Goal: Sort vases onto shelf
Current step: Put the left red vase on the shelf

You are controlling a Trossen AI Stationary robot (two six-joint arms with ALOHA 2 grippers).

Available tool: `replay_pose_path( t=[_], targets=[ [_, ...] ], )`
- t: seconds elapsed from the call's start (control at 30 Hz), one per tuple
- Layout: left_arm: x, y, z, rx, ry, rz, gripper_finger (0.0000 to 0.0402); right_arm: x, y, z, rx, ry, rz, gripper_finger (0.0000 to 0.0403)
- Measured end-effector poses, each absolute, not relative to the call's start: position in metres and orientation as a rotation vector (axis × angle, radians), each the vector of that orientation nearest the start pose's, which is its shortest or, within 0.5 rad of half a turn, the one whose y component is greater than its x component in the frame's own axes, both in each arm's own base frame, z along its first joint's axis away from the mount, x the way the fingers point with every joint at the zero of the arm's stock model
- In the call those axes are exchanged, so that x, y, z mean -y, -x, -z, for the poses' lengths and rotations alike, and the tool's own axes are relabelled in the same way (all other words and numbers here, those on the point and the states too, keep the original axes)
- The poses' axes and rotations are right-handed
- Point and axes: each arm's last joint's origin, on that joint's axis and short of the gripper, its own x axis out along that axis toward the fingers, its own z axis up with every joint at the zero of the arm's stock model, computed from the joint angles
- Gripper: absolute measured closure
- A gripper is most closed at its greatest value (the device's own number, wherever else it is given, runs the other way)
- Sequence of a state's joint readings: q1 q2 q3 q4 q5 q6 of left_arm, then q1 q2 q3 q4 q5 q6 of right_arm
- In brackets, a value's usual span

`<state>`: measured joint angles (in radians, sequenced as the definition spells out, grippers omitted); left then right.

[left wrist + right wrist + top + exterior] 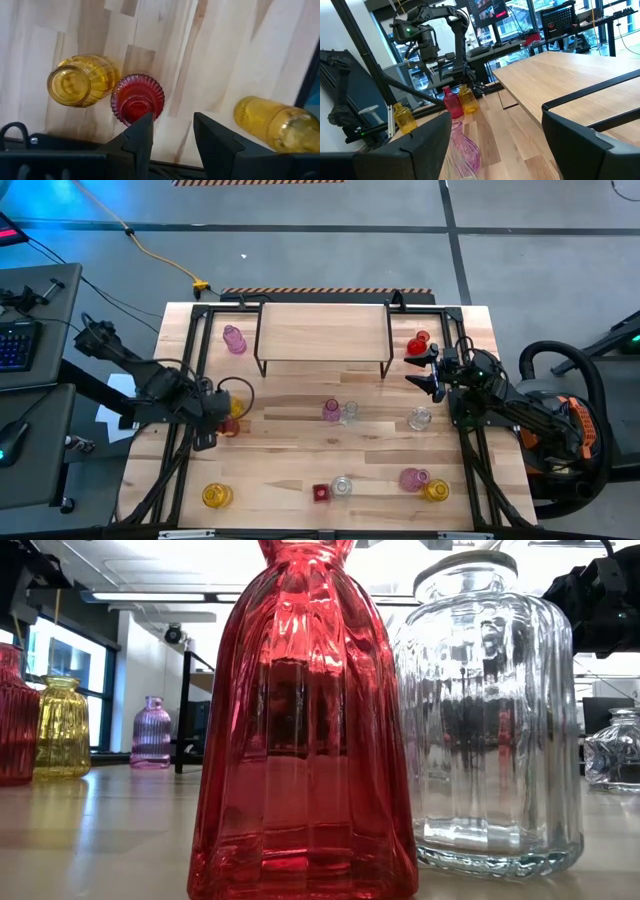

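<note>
The vases stand scattered on the wooden table. The shelf (322,330) stands at the far middle on black legs. My left gripper (172,137) hangs open, pointing down, over the table's left side. It is just beside a red ribbed vase (137,97) and a yellow vase (80,80), both upright on their bases, and nothing is between its fingers. My right gripper (420,368) waits open and level at the right, near a red vase (418,343) by the shelf's right legs.
A pink vase (234,340) stands left of the shelf. A pink and a clear one (340,412) stand mid-table, and a clear one (420,418) to the right. Along the near edge stand yellow (216,496), red (300,730), clear (490,710), pink (412,478) and yellow (436,491) vases.
</note>
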<state>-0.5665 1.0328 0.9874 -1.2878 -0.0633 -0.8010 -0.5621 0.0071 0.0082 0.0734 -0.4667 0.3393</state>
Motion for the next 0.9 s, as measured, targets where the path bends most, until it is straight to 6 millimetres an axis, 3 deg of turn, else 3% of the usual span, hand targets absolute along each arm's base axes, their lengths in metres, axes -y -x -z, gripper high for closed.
replay_pose_path(
  t=[0.33, 0.9],
  targets=[
    [0.0856, -0.1378, -0.2746, -1.404, 0.168, -0.186, 0.0271, 0.0392, -0.0867, -0.1726, 0.08, -0.302, 0.084, 0.01],
    [0.0869, -0.1339, -0.2767, -1.389, 0.143, -0.16, 0.0271, 0.0392, -0.0867, -0.1726, 0.08, -0.302, 0.083, 0.01]
  ],
)
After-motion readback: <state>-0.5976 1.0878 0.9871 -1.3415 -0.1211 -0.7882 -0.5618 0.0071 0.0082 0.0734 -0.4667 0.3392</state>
